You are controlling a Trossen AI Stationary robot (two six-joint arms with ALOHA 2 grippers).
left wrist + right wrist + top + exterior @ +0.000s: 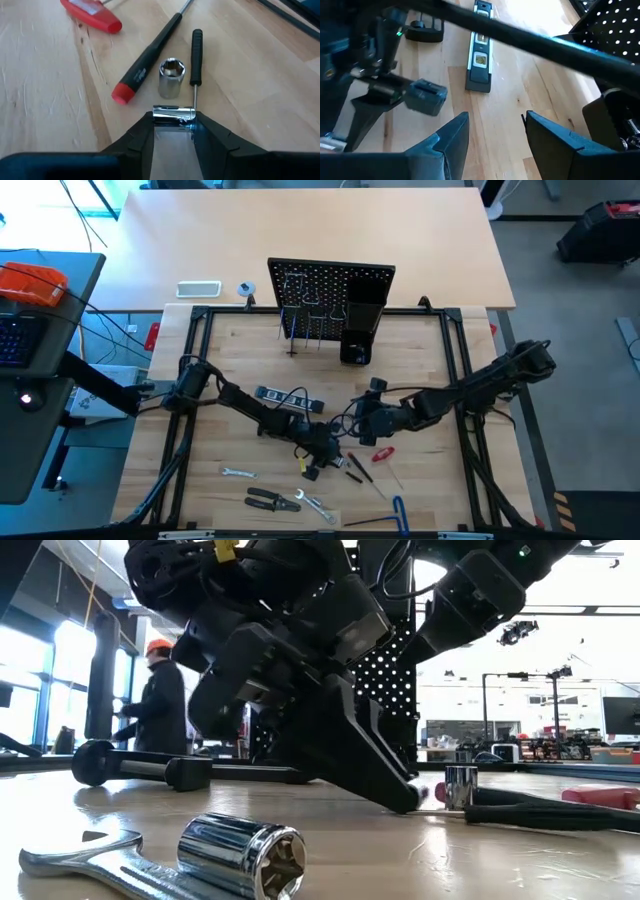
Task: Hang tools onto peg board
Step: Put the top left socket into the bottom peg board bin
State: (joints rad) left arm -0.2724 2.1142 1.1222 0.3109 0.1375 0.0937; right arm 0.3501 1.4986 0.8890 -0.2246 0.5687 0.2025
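left pincer (172, 131): down low over the table (240, 340), fingers closing in on a chrome socket (173, 114) lying on its side between the tips; both fingers touching its ends, so judging it gripped, though it is not lifted yet
why held so: socket is pinched end to end near the finger ends, probably so it can be carried upright to the board's box holder
just ahead of left pincer: second socket (172, 78) standing on end, hex opening facing up; thin black screwdriver (196, 55) lying just beside it; black screwdriver with red cap (145, 66) on the other side; red handle (91, 16) farther off
right pincer (496, 131): hovering above the table next to the left arm, fingers part open, holding nothing; looks to be waiting
ahead of right pincer: dark level (480, 52) lying flat, black C-clamp (424, 31) beyond it
peg board (330, 288): standing upright well beyond both pincers, hooks mostly bare, black box holder (358, 330) at one side
still loose beside the left pincer: wrench (238, 473), pliers (272, 500), blue-handled hex key (399, 513)
background: person in an orange hard hat (157, 700), well off the table
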